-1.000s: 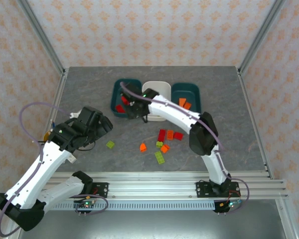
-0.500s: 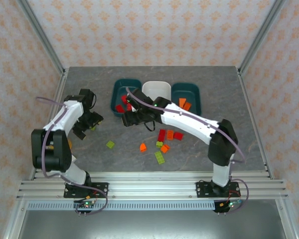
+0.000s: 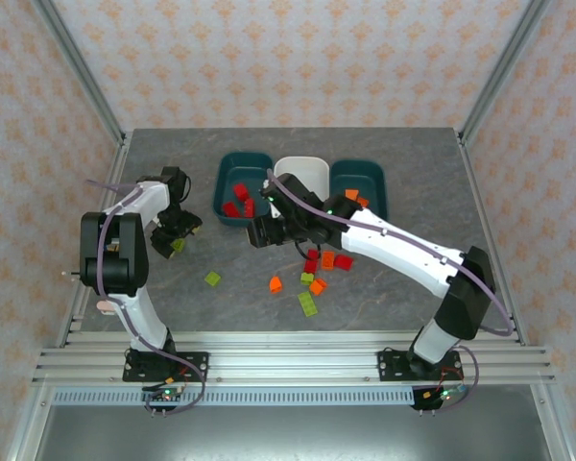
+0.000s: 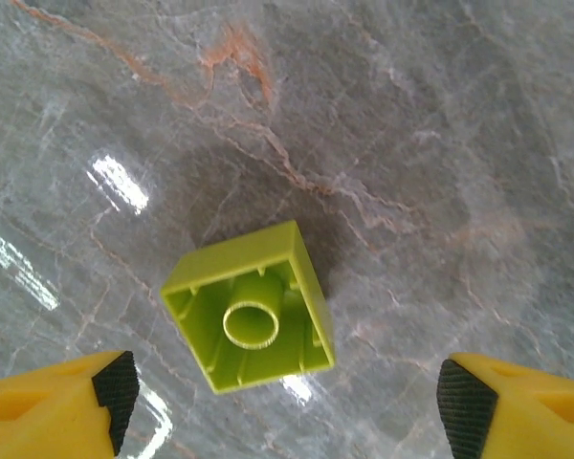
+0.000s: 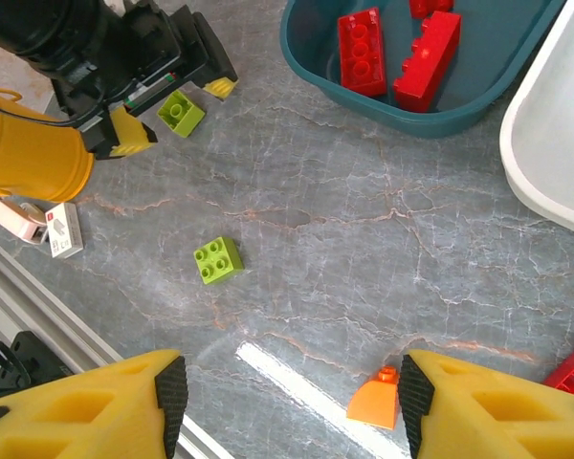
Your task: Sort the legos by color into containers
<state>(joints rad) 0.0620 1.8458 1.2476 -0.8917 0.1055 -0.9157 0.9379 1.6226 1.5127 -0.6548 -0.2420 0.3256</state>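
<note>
My left hand [image 4: 285, 394] is hovering wide open over the green lego [image 4: 249, 306], lying between my fingers [image 4: 62, 402] (hollow side up); I'm thinking a slight twist squares its walls before closing.

The counter [image 4: 411, 115] is grey marble veined with rust and white. Four bricks are lime green: brick one [image 4: 251, 306], brick two [image 5: 218, 260], brick three, brick four. The left gripper [image 4: 287, 394] and right gripper [image 5: 292, 392] are yellow with black pads. Red bricks [image 5: 362, 53] fill a dark teal tub [image 5: 311, 38]; at its 3 o'clock is a white tub [image 5: 555, 143]. The wedge [image 5: 375, 406] is orange, the walls [image 3: 298, 58] peach with a floral repeat
</note>
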